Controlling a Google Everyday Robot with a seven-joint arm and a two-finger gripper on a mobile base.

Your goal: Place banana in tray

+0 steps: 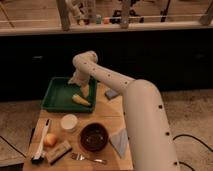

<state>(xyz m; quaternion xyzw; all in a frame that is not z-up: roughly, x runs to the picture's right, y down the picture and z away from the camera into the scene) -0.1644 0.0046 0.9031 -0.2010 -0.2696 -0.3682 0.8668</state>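
Note:
The dark green tray point(56, 95) sits at the far left of the wooden table. The pale yellow banana point(81, 100) lies inside it near the right rim. My gripper point(84, 91) hangs over the tray's right side, just above the banana, at the end of the white arm that reaches in from the lower right.
A round dark brown bowl point(93, 137) stands mid-table with a white cup point(69, 122) to its left. A round orange fruit point(50, 140), a fork point(89, 159), a blue cloth point(119, 140) and a small blue item point(111, 93) also lie on the table. A dark counter is behind.

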